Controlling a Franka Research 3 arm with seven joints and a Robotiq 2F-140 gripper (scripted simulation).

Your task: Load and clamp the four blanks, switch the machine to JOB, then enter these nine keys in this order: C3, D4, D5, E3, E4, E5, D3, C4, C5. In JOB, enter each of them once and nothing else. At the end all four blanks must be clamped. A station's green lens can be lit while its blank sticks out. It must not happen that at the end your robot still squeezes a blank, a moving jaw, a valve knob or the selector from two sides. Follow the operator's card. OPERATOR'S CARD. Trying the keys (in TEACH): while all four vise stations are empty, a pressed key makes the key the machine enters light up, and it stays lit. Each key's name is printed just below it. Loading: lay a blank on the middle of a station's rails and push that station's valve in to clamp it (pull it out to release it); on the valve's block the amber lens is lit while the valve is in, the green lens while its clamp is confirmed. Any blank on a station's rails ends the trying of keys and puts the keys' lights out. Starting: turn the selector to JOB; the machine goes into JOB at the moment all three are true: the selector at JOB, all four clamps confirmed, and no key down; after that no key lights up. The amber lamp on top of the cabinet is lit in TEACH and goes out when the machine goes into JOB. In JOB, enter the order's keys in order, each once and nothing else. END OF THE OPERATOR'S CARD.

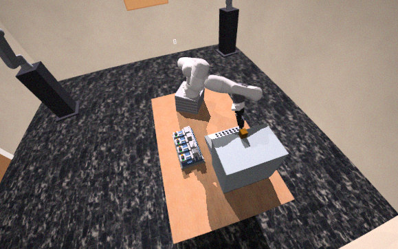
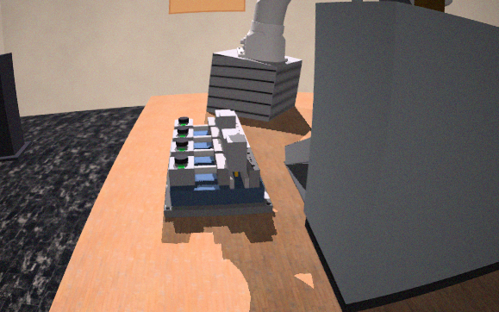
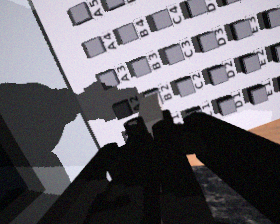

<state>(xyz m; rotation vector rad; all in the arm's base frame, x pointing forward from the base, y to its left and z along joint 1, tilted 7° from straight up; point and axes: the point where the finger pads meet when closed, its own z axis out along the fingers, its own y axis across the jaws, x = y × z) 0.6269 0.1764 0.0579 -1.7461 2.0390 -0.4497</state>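
Note:
My gripper [image 1: 240, 126] [image 3: 154, 109] is shut and empty, over the key panel by A2 and B2, partly hiding the lowest keys. Keys C3 [image 3: 172, 55], D3 [image 3: 208, 41], E3 [image 3: 241, 30], C4 [image 3: 160, 21] and D4 [image 3: 196, 7] show unlit; C5, D5 and E5 are out of the wrist view. The vise unit [image 1: 186, 146] [image 2: 218, 197] has green lenses lit beneath its black valve knobs. A tall pale block [image 2: 235, 151] stands at the nearest station; whether it is a blank or a vise part I cannot tell. The cabinet lamp [image 1: 243, 133] looks dull orange.
The large grey cabinet [image 1: 253, 151] [image 2: 403, 151] stands right of the vise unit on the wooden table [image 1: 181, 213] [image 2: 145, 267] and hides the keys in the exterior view. The arm's striped base [image 1: 188, 103] [image 2: 241, 88] is at the back. The selector is not clearly visible.

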